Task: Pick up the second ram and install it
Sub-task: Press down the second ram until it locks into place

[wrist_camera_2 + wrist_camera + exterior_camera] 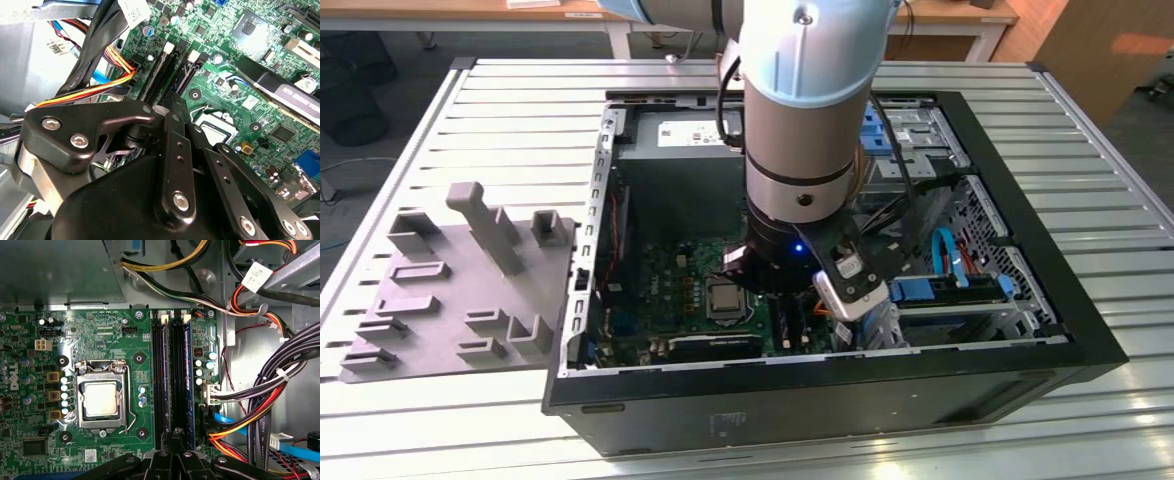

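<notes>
In the exterior view my arm (801, 130) reaches straight down into an open computer case (1014, 330), over the green motherboard (687, 290). In both wrist views my gripper (176, 432) (171, 97) hangs low over one end of the black ram slots (172, 375) (170, 75), beside the processor socket (102, 400). Its fingertips stand together, and no ram shows between them. A bluish strip runs along the outermost slot (189, 380). I cannot tell whether a ram sits in the slot under the fingertips.
Bundles of coloured cables (260, 410) run close beside the slots, and more cross near the power supply (60, 270). A grey slotted holder (454, 290) lies on the slatted table (1067, 120) at the exterior view's left. The case walls close in the work area.
</notes>
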Controlling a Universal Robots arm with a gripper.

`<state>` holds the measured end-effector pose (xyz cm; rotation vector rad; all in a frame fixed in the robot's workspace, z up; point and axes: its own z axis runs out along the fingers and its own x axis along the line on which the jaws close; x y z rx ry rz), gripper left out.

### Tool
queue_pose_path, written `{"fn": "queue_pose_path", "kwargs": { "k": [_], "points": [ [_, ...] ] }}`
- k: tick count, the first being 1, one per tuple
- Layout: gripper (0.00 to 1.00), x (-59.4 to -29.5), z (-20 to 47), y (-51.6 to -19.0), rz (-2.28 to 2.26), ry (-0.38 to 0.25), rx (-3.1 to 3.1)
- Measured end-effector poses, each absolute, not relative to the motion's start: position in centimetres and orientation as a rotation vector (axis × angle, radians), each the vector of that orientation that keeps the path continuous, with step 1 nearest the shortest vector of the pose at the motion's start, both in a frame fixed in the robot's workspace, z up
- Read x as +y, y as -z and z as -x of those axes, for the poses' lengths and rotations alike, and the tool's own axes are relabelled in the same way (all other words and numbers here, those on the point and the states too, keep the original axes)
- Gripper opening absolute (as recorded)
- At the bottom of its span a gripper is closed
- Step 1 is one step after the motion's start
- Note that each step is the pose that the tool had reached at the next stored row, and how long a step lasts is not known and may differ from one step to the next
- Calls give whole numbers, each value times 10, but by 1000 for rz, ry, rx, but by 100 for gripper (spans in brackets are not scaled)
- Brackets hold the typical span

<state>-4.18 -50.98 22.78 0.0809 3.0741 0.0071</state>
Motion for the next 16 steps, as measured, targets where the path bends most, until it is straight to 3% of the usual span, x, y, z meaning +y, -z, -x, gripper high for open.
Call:
{"fn": "queue_pose_path", "kwargs": {
  "k": [16],
  "points": [
    [11,-510,42,-225,-81,-7,3074]
  ]
}}
